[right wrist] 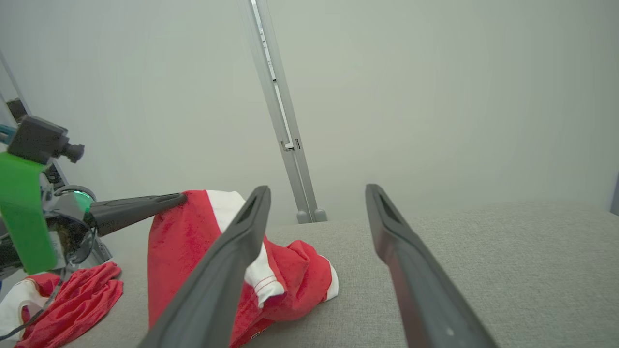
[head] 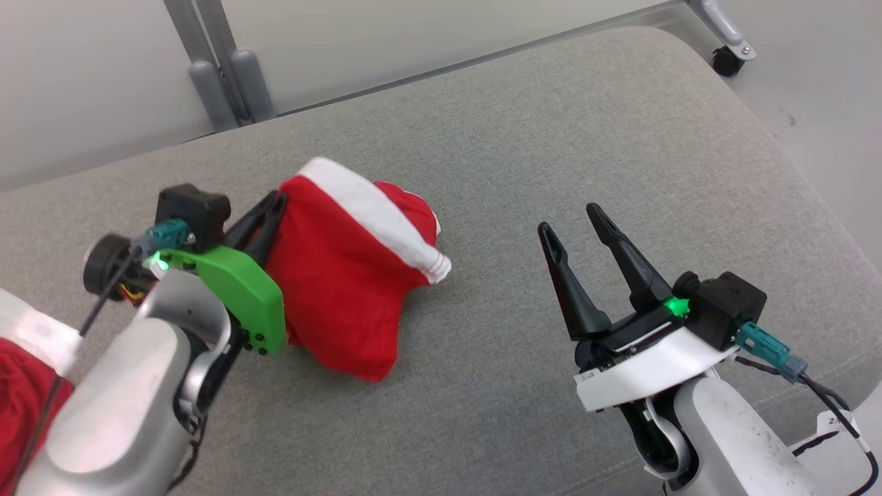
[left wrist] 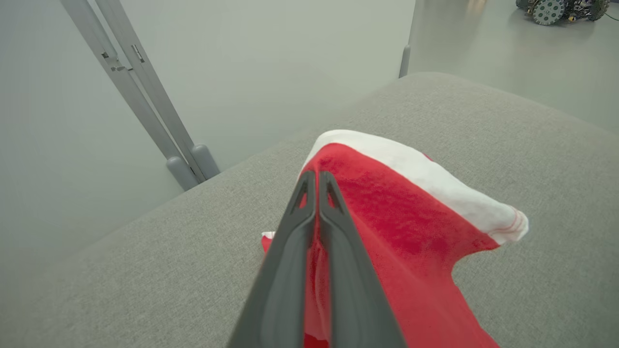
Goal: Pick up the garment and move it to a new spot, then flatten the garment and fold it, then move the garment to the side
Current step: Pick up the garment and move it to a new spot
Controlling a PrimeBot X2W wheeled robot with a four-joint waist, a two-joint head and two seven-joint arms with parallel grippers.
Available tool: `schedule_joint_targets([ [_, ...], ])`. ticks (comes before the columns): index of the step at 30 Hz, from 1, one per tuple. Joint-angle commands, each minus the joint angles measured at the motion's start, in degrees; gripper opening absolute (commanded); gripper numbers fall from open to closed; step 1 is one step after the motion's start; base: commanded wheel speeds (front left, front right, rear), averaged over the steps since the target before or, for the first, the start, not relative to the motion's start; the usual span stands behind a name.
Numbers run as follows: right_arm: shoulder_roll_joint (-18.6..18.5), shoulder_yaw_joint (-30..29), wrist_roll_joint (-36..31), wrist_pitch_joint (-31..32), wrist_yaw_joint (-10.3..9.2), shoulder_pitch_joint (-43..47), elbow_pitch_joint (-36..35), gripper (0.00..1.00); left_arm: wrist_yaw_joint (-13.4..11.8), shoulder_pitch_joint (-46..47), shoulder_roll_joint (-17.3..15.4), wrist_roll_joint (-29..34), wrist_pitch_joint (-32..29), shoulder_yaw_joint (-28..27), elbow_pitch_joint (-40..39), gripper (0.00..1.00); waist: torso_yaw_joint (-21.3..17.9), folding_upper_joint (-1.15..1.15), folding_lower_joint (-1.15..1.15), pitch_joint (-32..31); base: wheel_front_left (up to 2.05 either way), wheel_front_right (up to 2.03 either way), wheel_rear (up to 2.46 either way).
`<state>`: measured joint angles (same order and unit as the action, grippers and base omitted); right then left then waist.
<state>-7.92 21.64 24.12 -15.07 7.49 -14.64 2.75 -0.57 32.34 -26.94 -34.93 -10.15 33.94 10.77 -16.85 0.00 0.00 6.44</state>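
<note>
Item: red garment [head: 337, 289] with white band, held up at the left of the grey padded worktop [head: 551, 138].
Detail: left gripper [head: 275, 203] is clamped together on the garment's upper edge beside the white band, so the cloth hangs in a peak with its lower part resting on the worktop. Right gripper [head: 568, 219] has its fingers apart and holds nothing, well to the right of the garment. A second red-and-white cloth [head: 21, 386] lies at the near left edge.

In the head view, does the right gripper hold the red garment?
No, the right gripper stands open and empty above the grey cushion, apart from the red garment.
</note>
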Motion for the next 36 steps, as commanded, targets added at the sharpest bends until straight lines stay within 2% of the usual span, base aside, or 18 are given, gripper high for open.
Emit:
schedule_joint_targets([
  [1,0.0,0.1,0.3,-0.1,0.0,-0.7,0.1,1.0,-0.6,-2.4,2.0,-0.7,1.6,0.5,2.7,0.0,-0.9,0.0,0.0,1.1,0.0,0.0,0.0],
  [2,0.0,0.1,0.4,-0.1,0.0,-0.8,0.2,1.0,-1.1,-3.6,3.3,-0.4,2.9,1.1,5.6,0.0,-1.1,0.0,0.0,1.4,0.0,0.0,0.0],
  [3,0.0,0.0,0.4,-0.1,0.0,-0.9,0.2,1.0,-1.1,-4.1,4.0,0.3,3.9,1.8,8.0,0.42,-1.1,0.0,0.0,1.6,0.0,0.0,0.0],
  [4,0.1,0.1,0.5,-0.1,0.0,-0.9,0.4,1.0,-0.6,-5.1,5.6,-0.2,5.0,2.5,11.1,1.0,-1.1,0.0,0.0,1.8,0.0,0.0,0.0],
  [7,-0.4,0.4,0.8,-0.1,0.0,-1.2,0.5,1.0,0.7,-5.7,9.0,-0.1,8.8,3.9,18.8,1.0,-0.6,0.0,0.0,2.5,0.0,0.0,0.0],
  [10,-0.9,0.0,0.9,-0.1,0.0,-0.8,0.7,1.0,2.3,-4.7,11.7,-0.3,13.4,4.1,23.1,1.0,0.7,0.0,0.0,2.6,0.0,0.0,0.0],
  [15,-1.4,-0.3,0.9,-0.1,0.0,-0.1,1.3,1.0,3.1,-3.3,13.0,0.4,20.1,3.4,26.0,1.0,3.2,0.0,0.0,1.3,0.0,0.0,0.0],
  [19,-2.2,-1.2,0.9,-0.1,0.0,0.6,1.6,1.0,3.2,-3.6,12.2,0.7,22.7,2.7,24.4,1.0,5.3,0.0,0.0,-0.3,0.0,0.0,0.0],
  [23,-2.8,-2.0,0.7,-0.1,0.0,1.6,1.7,1.0,1.5,-5.6,10.2,0.5,23.7,1.3,20.4,1.0,7.3,0.0,0.0,-2.2,0.0,0.0,0.0],
  [26,-3.0,-2.7,0.7,-0.1,0.0,2.2,1.6,1.0,-0.7,-8.0,8.4,-0.3,24.2,-0.7,16.4,1.0,8.7,0.0,0.0,-3.4,0.0,0.0,0.0],
  [29,-3.2,-3.5,0.7,-0.1,0.0,3.4,1.8,1.0,-2.2,-11.2,7.3,-2.5,24.5,-3.5,12.4,1.0,10.0,0.0,0.0,-4.5,0.0,0.0,0.0],
  [32,-3.2,-4.4,0.7,-0.1,0.0,4.4,1.5,1.0,-5.3,-15.0,5.6,-2.4,24.9,-6.2,8.8,1.0,11.2,0.0,0.0,-5.2,0.0,0.0,0.0],
  [36,-2.8,-6.2,0.9,-0.1,0.0,6.6,2.0,1.0,-8.6,-19.8,5.9,-1.5,25.4,-9.0,5.4,1.0,12.8,0.0,0.0,-5.8,0.0,0.0,0.0],
])
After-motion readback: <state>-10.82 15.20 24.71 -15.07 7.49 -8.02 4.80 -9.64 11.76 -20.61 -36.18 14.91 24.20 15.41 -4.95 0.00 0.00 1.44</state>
